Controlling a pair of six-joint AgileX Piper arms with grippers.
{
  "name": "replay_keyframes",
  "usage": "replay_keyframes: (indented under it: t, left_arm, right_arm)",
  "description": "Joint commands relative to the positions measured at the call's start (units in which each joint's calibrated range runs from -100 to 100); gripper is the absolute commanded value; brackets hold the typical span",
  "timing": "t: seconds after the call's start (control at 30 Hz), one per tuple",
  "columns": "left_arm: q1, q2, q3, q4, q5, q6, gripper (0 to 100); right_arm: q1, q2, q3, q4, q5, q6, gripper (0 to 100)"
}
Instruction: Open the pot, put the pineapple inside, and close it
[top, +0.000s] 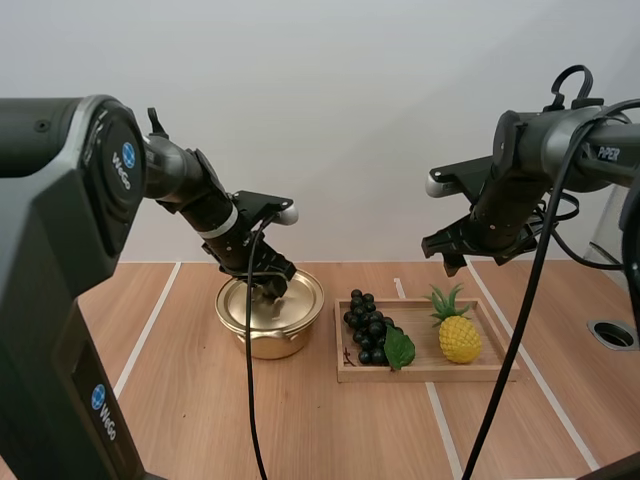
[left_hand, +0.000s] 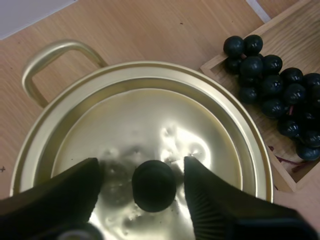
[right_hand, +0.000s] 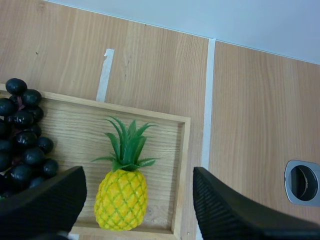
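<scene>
Black fingers (left_hand: 55, 195) of my left tool (left_hand: 141, 167) stand spread either side of the dark knob (left_hand: 153, 185) on the lid (left_hand: 150, 120), which sits on the gold pot (top: 268, 343). My right tool (top: 452, 258), spread too, hangs over the yellow pineapple (right_hand: 121, 197) lying in the wooden tray (right_hand: 181, 170) beside the grapes (right_hand: 25, 145)

A: The lid (left_hand: 150, 120) looks like polished brass-coloured metal, glossy and faintly dimpled, with a smooth black knob (left_hand: 153, 185).
B: The tray (right_hand: 165, 145) and worktop (right_hand: 150, 60) are matt wood grain. The grapes (left_hand: 272, 82) shine; the pineapple (right_hand: 121, 197) looks plastic, bumpy-skinned.
</scene>
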Motion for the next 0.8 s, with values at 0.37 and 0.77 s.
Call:
replay_keyframes:
  t: [0.37, 0.77]
  left_arm:
    - [-0.20, -0.77, -3.84, -1.24, 8.78, -0.37, 0]
    - [-0.20, -12.93, -10.82, -2.14, 10.73, -0.37, 0]
  right_arm:
    - [-0.27, -0.46, 6.70, 2.52, -5.37, -0.36, 100]
    - [-0.27, -0.46, 10.98, 2.52, -10.18, 2.36, 100]
